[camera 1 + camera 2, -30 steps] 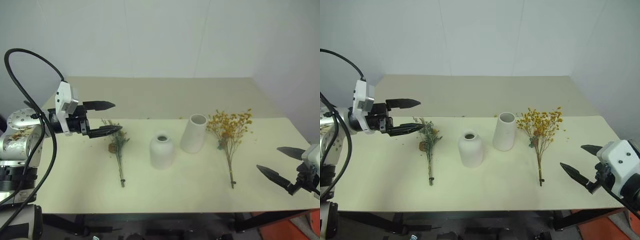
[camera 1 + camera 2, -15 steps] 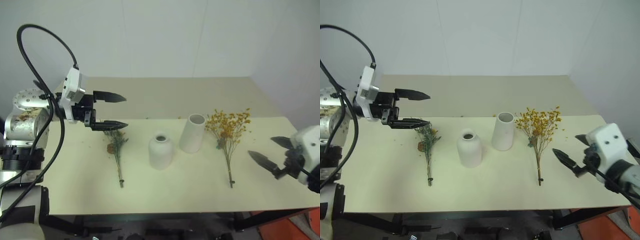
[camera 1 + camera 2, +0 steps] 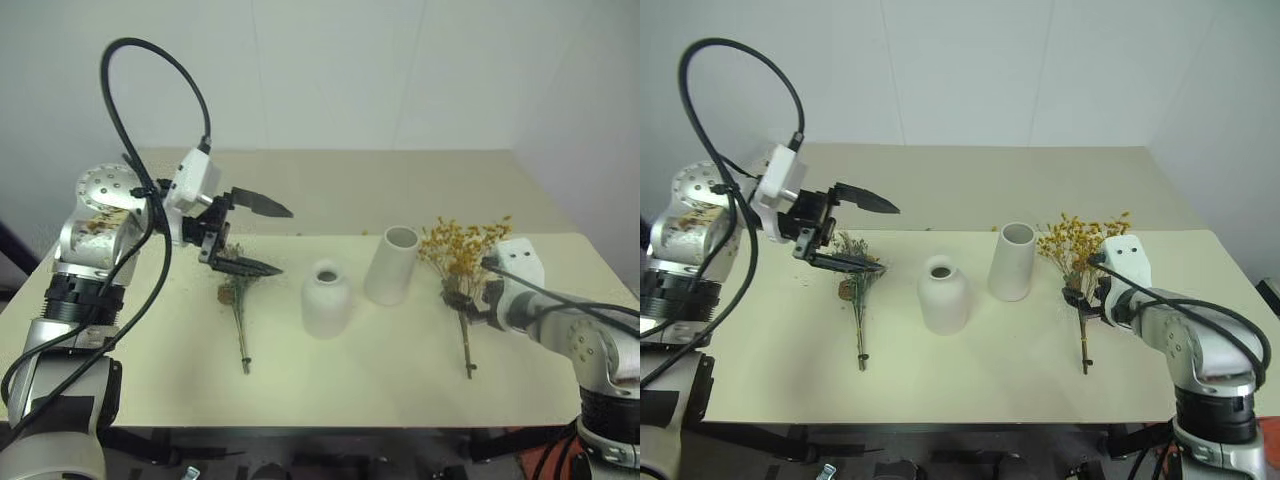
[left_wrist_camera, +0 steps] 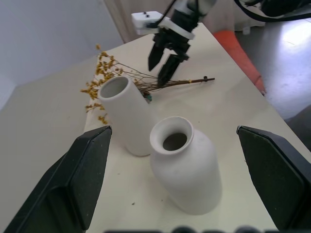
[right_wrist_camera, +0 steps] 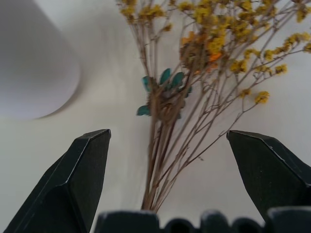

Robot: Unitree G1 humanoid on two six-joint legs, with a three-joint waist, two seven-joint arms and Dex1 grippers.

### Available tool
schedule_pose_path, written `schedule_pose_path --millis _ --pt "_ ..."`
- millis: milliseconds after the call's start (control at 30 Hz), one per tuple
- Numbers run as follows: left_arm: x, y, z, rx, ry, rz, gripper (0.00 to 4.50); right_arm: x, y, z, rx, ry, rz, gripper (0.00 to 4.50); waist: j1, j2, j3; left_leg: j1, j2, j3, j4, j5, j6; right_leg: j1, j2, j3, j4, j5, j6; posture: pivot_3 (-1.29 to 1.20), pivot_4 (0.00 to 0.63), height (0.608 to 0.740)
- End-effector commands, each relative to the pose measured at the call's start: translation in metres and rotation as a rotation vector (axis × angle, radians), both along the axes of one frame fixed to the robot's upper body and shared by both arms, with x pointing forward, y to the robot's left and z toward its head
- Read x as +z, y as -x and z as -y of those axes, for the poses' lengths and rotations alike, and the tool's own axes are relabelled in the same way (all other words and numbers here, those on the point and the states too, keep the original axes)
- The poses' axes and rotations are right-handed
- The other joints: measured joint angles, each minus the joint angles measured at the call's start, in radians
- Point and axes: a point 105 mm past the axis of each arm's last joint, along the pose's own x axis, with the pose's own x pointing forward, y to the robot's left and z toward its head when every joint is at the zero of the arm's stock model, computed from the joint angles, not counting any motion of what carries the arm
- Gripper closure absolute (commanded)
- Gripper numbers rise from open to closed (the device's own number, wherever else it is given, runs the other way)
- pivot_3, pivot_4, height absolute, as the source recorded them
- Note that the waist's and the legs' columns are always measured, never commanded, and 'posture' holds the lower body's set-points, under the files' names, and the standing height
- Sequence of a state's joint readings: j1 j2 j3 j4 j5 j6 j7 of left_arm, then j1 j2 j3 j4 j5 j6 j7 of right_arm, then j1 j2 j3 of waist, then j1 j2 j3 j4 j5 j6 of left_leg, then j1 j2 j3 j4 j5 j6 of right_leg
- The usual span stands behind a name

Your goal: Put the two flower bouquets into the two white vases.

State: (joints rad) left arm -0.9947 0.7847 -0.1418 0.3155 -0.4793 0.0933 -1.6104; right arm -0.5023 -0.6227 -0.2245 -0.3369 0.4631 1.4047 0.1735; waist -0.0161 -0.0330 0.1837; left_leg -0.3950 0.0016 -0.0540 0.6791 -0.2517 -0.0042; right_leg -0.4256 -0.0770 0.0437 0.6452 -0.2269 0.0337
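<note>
Right gripper (image 5: pixel 160 145) hangs wide over the yellow bouquet (image 3: pixel 462 262) near the table's (image 3: pixel 400 380) right edge, straddling its stems, ready to pinch, I judge. Left gripper (image 3: pixel 262 238), equally wide, hovers above the grey-green bouquet (image 3: pixel 237 300). Both vases, squat (image 3: pixel 325 300) and tall (image 3: pixel 391 265), stand mid-table.

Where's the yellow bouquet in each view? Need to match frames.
Left eye: yellow bouquet, right of tall vase.
Right eye: same, beside tall vase.
Left wrist: blossoms behind tall vase, stems under the right tool.
Right wrist: centre, between the fingers.
Shared landmark: tall vase.
</note>
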Motion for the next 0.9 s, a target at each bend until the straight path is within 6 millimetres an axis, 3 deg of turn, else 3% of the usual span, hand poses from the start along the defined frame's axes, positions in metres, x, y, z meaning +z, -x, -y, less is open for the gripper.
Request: schedule_pose_path --millis 33,500,633,900 --pt "0.014 0.003 0.007 -0.050 0.015 0.071 0.00 0.004 -0.005 0.004 -0.040 0.018 0.005 0.02 -0.001 0.000 0.000 0.000 0.000 0.000 0.000 0.000 0.000 0.000 0.000 0.000 0.000 0.000 0.000 0.00 0.150 0.740" --pt "0.010 0.005 0.009 -0.080 -0.002 0.082 0.00 -0.014 -0.018 -0.002 -0.011 -0.033 -0.079 0.02 -0.021 0.000 0.000 0.001 0.000 0.000 0.000 0.000 0.000 0.000 0.000 0.000 0.001 0.000 0.000 0.00 0.150 0.740" --pt "0.009 0.006 0.007 -0.072 -0.004 0.081 0.00 -0.018 -0.022 -0.002 -0.006 -0.039 -0.086 0.91 -0.025 0.000 0.000 0.002 0.000 0.000 0.000 0.000 0.000 0.001 0.000 0.000 0.002 0.000 0.000 0.00 0.150 0.740" --pt "0.008 0.008 0.003 -0.057 -0.007 0.079 0.00 -0.016 -0.026 -0.001 0.003 -0.031 -0.088 3.67 -0.027 0.000 0.000 0.002 0.000 0.000 0.000 0.000 0.000 0.000 0.000 0.000 0.002 0.000 0.000 0.00 0.150 0.740"
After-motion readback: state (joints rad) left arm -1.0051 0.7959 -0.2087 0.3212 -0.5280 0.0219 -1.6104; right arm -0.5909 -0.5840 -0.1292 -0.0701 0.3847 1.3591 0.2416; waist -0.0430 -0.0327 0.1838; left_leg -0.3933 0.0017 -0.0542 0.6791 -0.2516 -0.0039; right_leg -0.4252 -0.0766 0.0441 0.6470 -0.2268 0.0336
